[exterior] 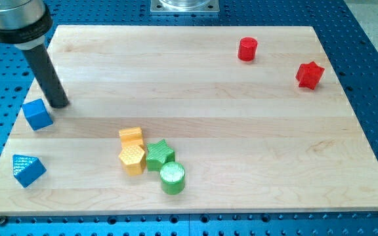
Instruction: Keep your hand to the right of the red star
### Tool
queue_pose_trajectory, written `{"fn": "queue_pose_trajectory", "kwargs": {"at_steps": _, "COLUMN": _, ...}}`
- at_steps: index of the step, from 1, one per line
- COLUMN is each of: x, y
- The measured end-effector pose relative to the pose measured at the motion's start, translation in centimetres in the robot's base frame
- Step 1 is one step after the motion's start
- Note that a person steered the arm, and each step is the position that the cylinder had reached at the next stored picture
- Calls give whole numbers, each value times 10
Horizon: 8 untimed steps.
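While my tip (pixel 59 103) rests on the wooden board (pixel 195 78) at the view's left, it sits just beside the blue cube (pixel 38 115), at that block's upper right, apparently touching or nearly so. No jaws on this rig: the arm ends in a plain dark rod, so nothing opens, closes or grips. Red star (pixel 310 75) lies near the board's right edge, toward the view's top, well apart from my tip and far to its right. Red cylinder (pixel 247 49) stands to the star's left, nearer the top edge. 1 blue wedge-like block (pixel 27 170) sits at lower left. Bottom centre holds a cluster of 4: orange block (pixel 130 136), orange hexagon (pixel 132 159), green star (pixel 159 155), green cylinder (pixel 172 177), each touching a neighbour.
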<state>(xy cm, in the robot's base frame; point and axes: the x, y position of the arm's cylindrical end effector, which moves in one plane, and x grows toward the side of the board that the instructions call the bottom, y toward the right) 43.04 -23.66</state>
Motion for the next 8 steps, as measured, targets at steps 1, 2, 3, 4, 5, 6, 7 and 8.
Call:
{"fn": "queue_pose_trajectory", "kwargs": {"at_steps": 1, "x": 36, "y": 17}}
{"fn": "queue_pose_trajectory", "kwargs": {"at_steps": 2, "x": 35, "y": 32}}
{"fn": "queue_pose_trajectory", "kwargs": {"at_steps": 3, "x": -9, "y": 28}}
{"fn": "queue_pose_trajectory", "kwargs": {"at_steps": 4, "x": -35, "y": 86}}
{"fn": "queue_pose_trajectory", "kwargs": {"at_steps": 5, "x": -35, "y": 162}}
{"fn": "queue_pose_trajectory", "kwargs": {"at_steps": 6, "x": -31, "y": 252}}
{"fn": "queue_pose_trajectory", "kwargs": {"at_steps": 7, "x": -1, "y": 312}}
{"fn": "queue_pose_trajectory", "kwargs": {"at_steps": 8, "x": 11, "y": 400}}
